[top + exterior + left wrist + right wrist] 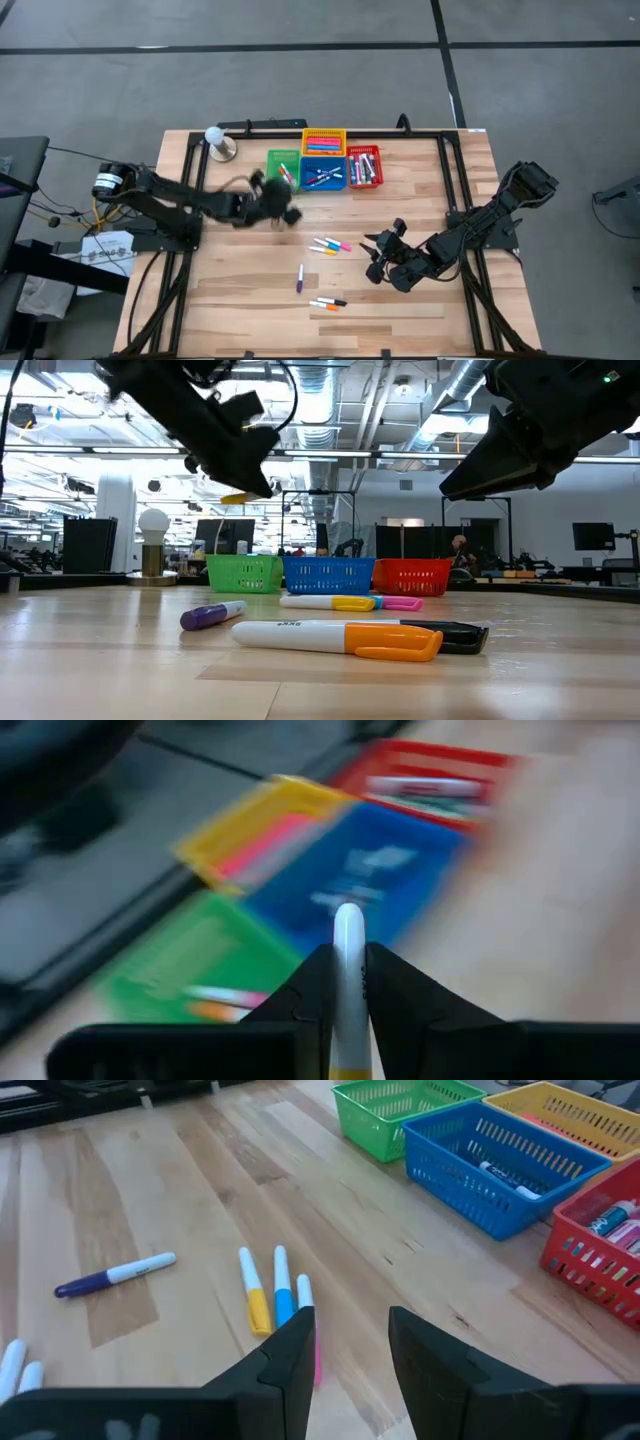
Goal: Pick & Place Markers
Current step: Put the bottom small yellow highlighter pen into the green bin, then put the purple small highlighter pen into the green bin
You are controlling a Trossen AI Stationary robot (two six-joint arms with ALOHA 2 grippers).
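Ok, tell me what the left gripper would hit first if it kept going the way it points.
Probably the blue basket. The left gripper, shut on a white marker, aims at it past the green basket. Depth is unclear in the blurred left wrist view.

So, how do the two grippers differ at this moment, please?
1. The left gripper is shut on a white marker; the right gripper is open and holds nothing.
2. The left gripper hangs beside the green basket; the right gripper is over the table's right part, pointing at three loose markers.
Both are dark, two-fingered, and above the table.
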